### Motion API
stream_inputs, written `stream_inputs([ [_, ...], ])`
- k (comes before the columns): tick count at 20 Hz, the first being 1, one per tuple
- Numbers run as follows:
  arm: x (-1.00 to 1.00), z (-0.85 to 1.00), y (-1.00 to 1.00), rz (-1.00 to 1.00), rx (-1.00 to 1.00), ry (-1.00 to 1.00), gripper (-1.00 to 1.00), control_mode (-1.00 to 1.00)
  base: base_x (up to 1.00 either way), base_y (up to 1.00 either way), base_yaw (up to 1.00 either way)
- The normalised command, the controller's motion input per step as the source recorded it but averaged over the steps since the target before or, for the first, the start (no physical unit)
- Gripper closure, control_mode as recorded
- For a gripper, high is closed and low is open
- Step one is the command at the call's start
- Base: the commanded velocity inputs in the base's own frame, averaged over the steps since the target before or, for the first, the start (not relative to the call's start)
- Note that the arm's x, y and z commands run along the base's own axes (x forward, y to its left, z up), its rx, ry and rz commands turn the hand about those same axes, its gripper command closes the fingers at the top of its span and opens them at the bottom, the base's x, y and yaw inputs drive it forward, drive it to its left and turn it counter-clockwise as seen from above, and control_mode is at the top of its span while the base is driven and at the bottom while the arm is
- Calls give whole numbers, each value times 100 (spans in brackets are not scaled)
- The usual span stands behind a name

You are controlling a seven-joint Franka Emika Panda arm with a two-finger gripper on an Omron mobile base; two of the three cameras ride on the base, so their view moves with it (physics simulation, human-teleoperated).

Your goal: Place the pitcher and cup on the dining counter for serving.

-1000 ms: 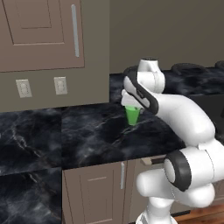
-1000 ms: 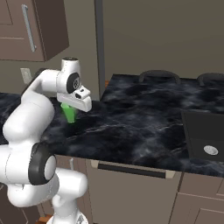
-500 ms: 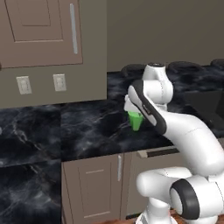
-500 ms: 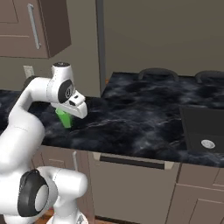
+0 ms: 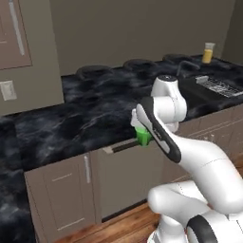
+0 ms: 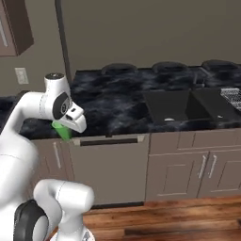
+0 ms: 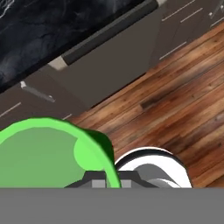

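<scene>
The small green cup (image 5: 142, 137) hangs in front of the counter's near edge, above the wood floor, with my gripper (image 5: 141, 129) shut on it. From the right base the cup (image 6: 60, 131) peeks out under the hand, gripper (image 6: 66, 126) around it. In the hand view the cup's rim (image 7: 48, 151) fills the lower left, my gripper (image 7: 107, 180) at its edge. The pitcher (image 5: 208, 52), clear with orange-yellow liquid, stands far right at the back of the dining counter (image 5: 90, 111), a black marble slab with rounded stool backs along its far edge and an inset sink (image 6: 176, 106).
A dish rack (image 5: 216, 86) sits right of the sink, with a faucet (image 5: 182, 69) behind it. Grey-tan cabinet doors and a drawer front (image 6: 110, 167) run below the counter. A wall outlet (image 5: 7, 90) and an upper cabinet (image 5: 14, 33) are at left. Wood floor (image 6: 188, 219) lies ahead.
The whole scene has slid left as the base moved, bringing the sink and pitcher into view. The cup stays in my gripper and now hangs off the counter's front edge.
</scene>
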Motion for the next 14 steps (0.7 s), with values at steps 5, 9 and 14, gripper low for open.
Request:
stream_inputs([
  [5, 0, 0, 0, 0, 0, 0, 100, 100, 0, -100, -45],
  [9, 0, 0, 0, 0, 0, 0, 100, 100, 11, -100, -37],
  [14, 0, 0, 0, 0, 0, 0, 100, 100, 58, -100, -32],
])
